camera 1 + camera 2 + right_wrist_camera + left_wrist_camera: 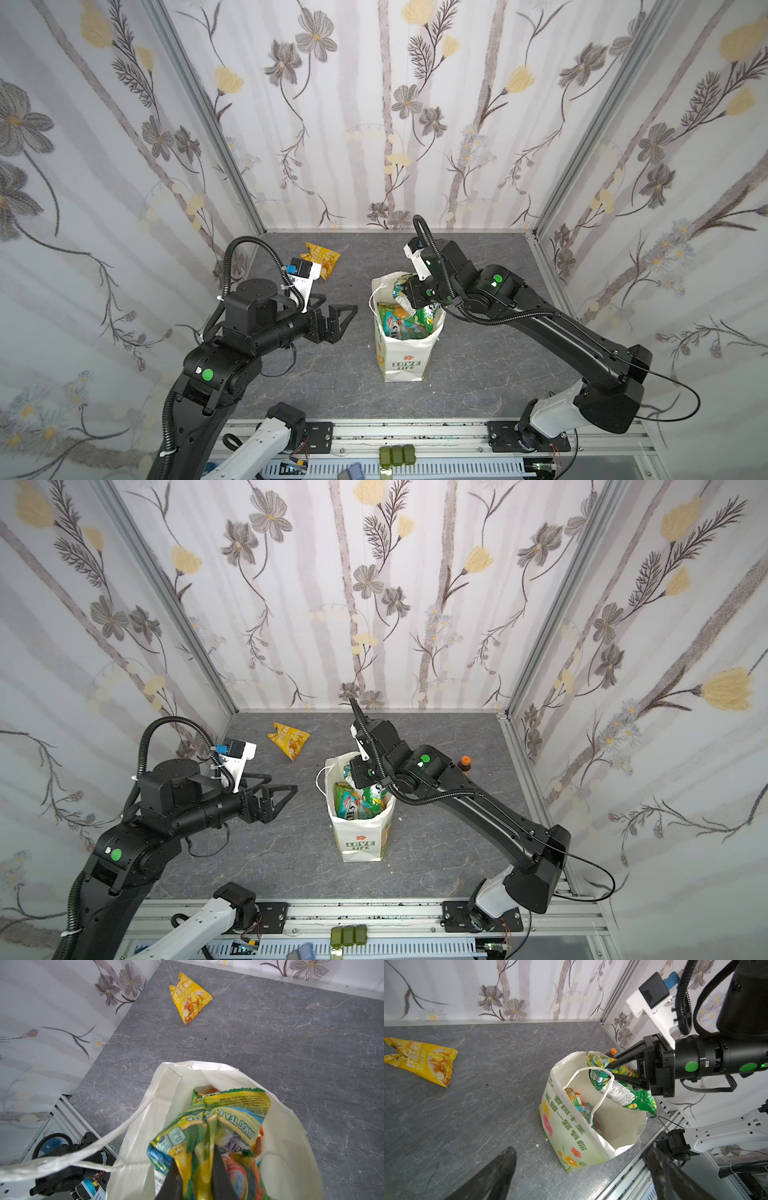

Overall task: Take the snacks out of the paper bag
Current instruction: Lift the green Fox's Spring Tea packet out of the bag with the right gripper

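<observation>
The white paper bag (401,365) with the green "LOVE LIFE" print stands upright near the middle of the grey marbled worktop (490,357), mouth open. The right pincer (609,1070) reaches into the mouth from above, its jaws narrowed onto the crinkled top edge of a green-and-yellow snack packet (226,1118), which sticks up past the bag's rim. More packets (357,804) in green, teal and orange lie lower inside the bag. One white string handle (600,1101) loops across the opening.

The left pincer (283,781) hangs above the worktop to the bag's left, well apart from it, spread wide and holding nothing. A yellow chip packet (326,259) lies flat on the worktop toward the back wall. A small brown bottle with an orange cap (465,763) stands behind the right arm.
</observation>
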